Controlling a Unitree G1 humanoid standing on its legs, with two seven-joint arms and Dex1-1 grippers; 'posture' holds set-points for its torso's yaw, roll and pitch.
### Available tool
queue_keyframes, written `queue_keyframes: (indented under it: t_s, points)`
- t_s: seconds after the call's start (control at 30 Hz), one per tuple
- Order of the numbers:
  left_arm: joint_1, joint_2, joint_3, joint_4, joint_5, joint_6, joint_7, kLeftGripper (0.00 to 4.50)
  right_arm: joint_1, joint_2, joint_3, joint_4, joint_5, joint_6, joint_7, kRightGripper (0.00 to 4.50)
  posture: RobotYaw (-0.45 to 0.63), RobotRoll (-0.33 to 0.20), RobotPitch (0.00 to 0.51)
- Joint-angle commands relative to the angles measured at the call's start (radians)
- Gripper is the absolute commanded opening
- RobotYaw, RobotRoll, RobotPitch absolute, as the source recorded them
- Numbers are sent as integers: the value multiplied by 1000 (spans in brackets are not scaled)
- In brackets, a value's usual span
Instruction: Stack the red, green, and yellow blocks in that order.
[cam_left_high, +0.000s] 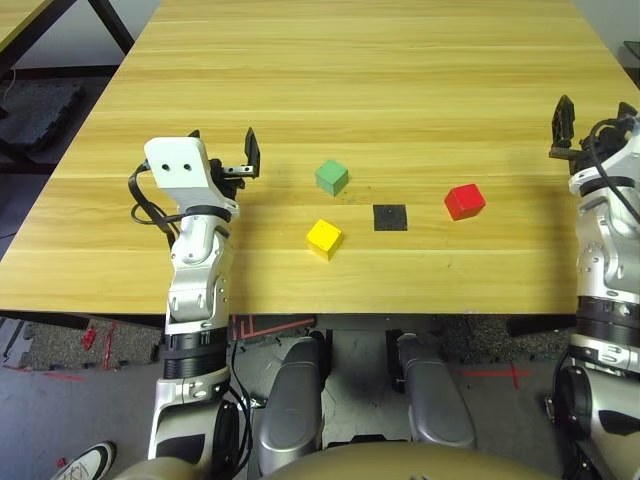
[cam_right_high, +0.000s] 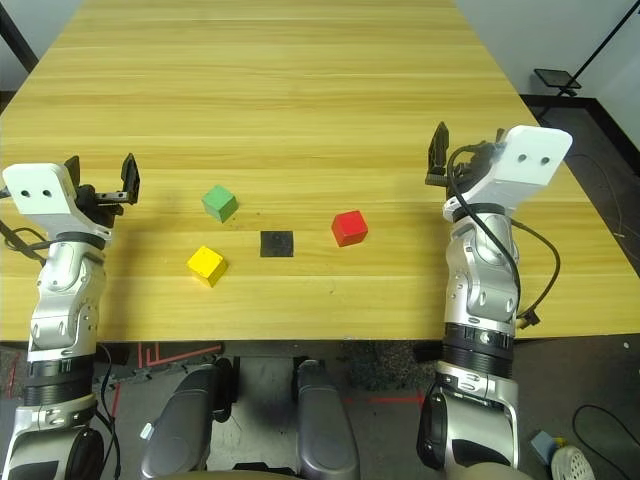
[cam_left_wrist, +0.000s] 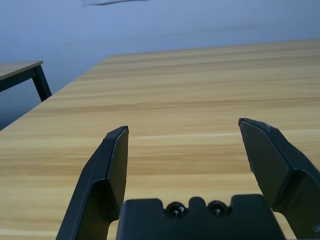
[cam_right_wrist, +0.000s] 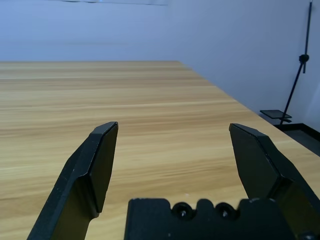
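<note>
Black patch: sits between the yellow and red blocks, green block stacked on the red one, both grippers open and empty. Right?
One error: the green block is not on the red block. It lies alone on the table, across the black patch from the red block, beyond the yellow block, as the left eye view shows. The rest holds.
</note>
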Motion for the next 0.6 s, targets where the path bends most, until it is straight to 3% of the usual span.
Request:
queue_keyframes:
  t_s: [0.03, 0.2, 0.33, 0.47, 0.6]
  points:
    - [15, -2, -4, 10, 1, -4, -3, 4483, 26, -2, -18, -16, 5, 5, -4, 4500, 174, 51, 226]
    - [41, -2, -2, -27, -8, 24, -4, 4483, 35, -18, -14, -73, 10, 50, 1, 4500, 143, 22, 253]
    - [37, 5, -7, -17, -46, 20, -59, 4483, 49, -58, -29, -119, 23, 97, 24, 4500, 139, 11, 239]
    - [6, 39, -2, -12, -148, 25, -195, 4483, 54, -77, -14, -156, 39, 146, 65, 4500, 137, 7, 225]
    - [-37, 154, -13, -3, -273, 49, -447, 4483, 69, -112, 23, -227, 122, 297, 172, 4500, 140, 13, 231]
